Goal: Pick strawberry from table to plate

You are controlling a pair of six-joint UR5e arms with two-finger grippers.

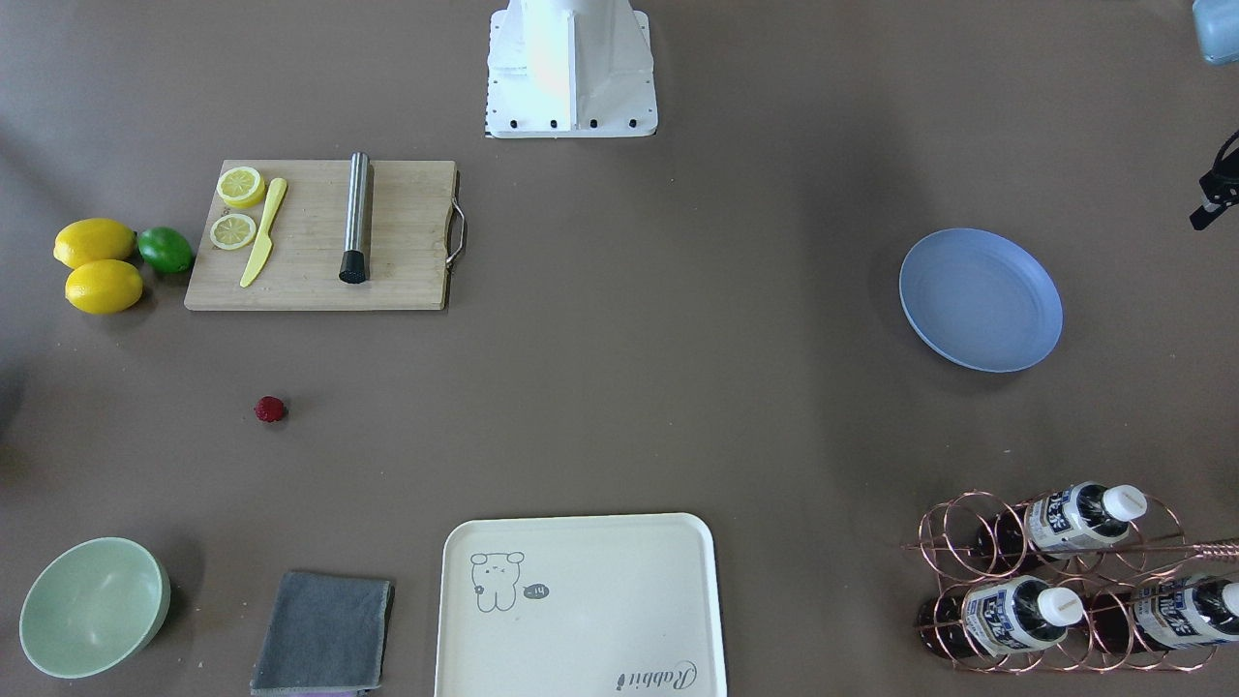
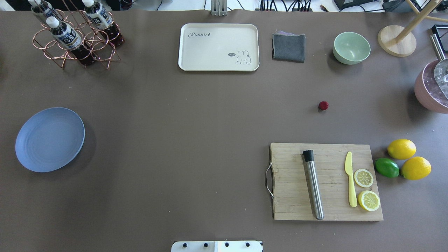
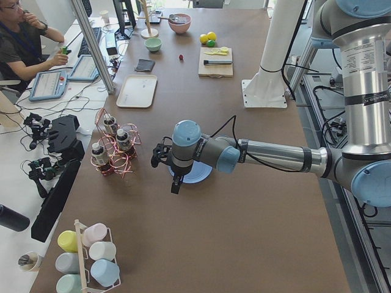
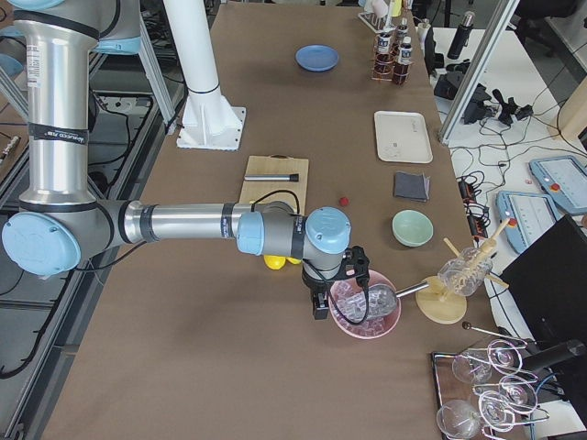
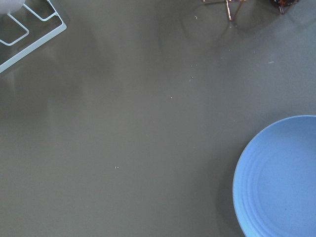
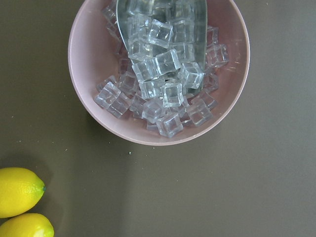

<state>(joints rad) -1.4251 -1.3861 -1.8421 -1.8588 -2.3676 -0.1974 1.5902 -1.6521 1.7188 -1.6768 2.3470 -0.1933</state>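
1. Dark-red strawberry (image 2: pixel 323 105) is seen on the bench (image 2: pixel 196 122), toward its right end, between cutting board (image 2: pixel 290 196) and green bowl (image 2: pixel 351 48).
2. The blue plate (image 2: pixel 49 139) is set near the left end, well apart.
3. Left jaws and right jaws: released or clenched cannot be told.

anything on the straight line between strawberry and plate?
Nothing: the stretch from strawberry to plate is bare table, clear in the overhead view. The cutting board sits nearer the robot, off the line.

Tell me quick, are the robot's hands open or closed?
Left hand: cannot tell if it is open or closed.
Right hand: cannot tell either.
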